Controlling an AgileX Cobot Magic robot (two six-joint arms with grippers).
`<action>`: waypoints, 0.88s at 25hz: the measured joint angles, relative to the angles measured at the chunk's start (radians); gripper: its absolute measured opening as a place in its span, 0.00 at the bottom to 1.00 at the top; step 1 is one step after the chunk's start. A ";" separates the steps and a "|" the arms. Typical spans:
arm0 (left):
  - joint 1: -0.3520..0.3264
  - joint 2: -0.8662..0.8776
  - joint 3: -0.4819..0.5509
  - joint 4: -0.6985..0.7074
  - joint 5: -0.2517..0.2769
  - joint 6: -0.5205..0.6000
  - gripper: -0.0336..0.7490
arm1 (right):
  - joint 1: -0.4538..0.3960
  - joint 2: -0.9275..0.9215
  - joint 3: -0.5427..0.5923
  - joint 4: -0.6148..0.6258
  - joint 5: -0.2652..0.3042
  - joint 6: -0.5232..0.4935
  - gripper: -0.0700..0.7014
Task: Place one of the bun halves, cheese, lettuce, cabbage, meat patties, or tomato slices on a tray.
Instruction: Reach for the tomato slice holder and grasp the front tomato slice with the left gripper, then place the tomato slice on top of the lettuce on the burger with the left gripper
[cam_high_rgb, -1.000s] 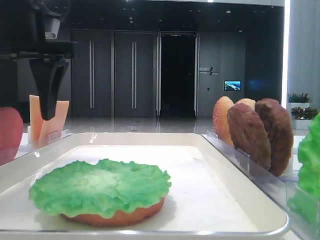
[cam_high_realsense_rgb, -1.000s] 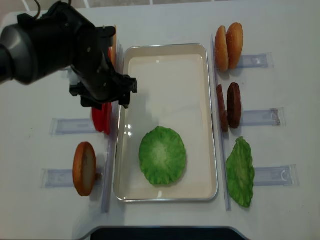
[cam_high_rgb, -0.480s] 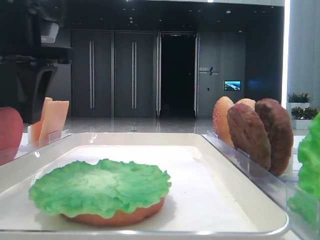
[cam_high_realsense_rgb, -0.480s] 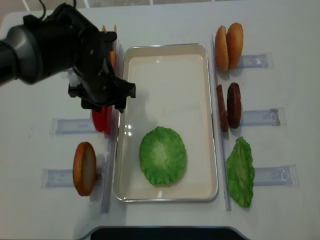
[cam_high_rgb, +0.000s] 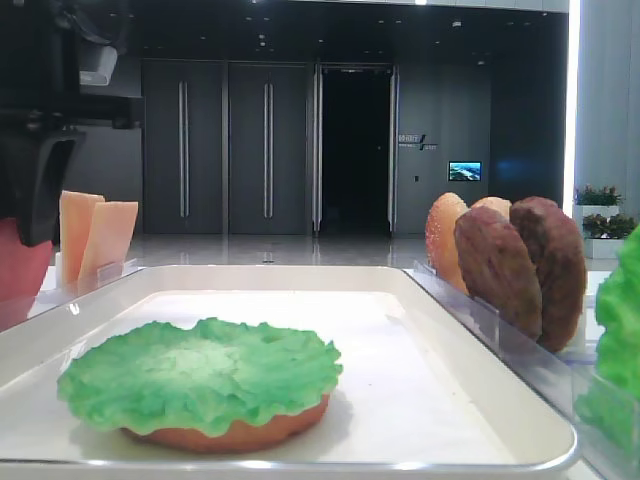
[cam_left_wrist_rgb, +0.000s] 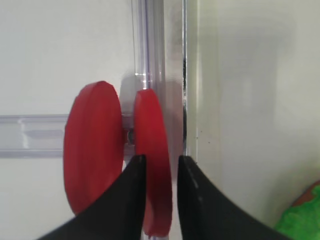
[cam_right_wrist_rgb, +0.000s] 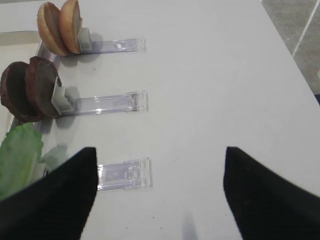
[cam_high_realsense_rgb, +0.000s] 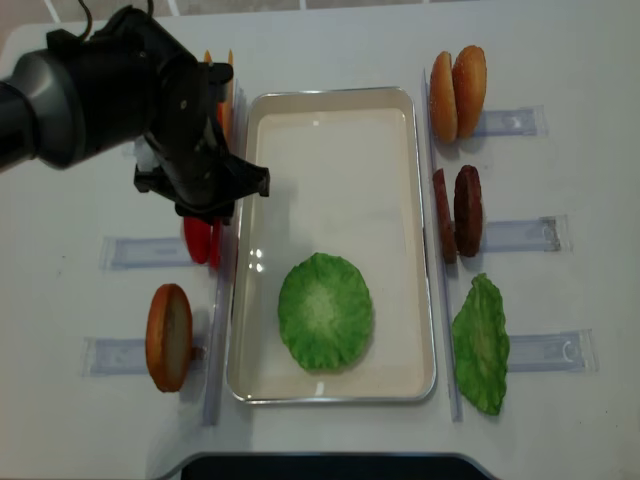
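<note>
Left of the tray (cam_high_realsense_rgb: 430, 250), on the counter (cam_high_realsense_rgb: 560, 60), my left gripper (cam_left_wrist_rgb: 161, 172) sits over the rack (cam_left_wrist_rgb: 35, 135) that holds 2 tomato slices on edge. Its jaws straddle the slice nearer the tray (cam_left_wrist_rgb: 151, 165), one finger on each face and close against it; the other slice (cam_left_wrist_rgb: 92, 150) stands free just beside. I cannot tell whether the grip is firm yet. On the tray, a lettuce leaf (cam_high_realsense_rgb: 324, 311) lies flat on a bun half (cam_high_rgb: 235, 435). Cheese slices (cam_high_rgb: 95, 240) stand beyond the arm. My right gripper (cam_right_wrist_rgb: 157, 195) hovers over bare counter with its jaws spread wide, holding nothing, near 2 patties (cam_right_wrist_rgb: 30, 90), 2 buns (cam_right_wrist_rgb: 60, 27) and a green leaf (cam_right_wrist_rgb: 17, 155).
</note>
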 joint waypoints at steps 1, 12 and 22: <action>0.000 0.000 0.000 0.001 0.001 0.000 0.22 | 0.000 0.000 0.000 0.000 0.000 0.000 0.77; -0.001 0.000 -0.002 0.006 0.031 0.020 0.13 | 0.000 0.000 0.000 0.000 0.000 0.000 0.77; -0.017 -0.069 -0.002 -0.076 0.091 0.102 0.12 | 0.000 0.000 0.000 0.000 0.000 0.000 0.77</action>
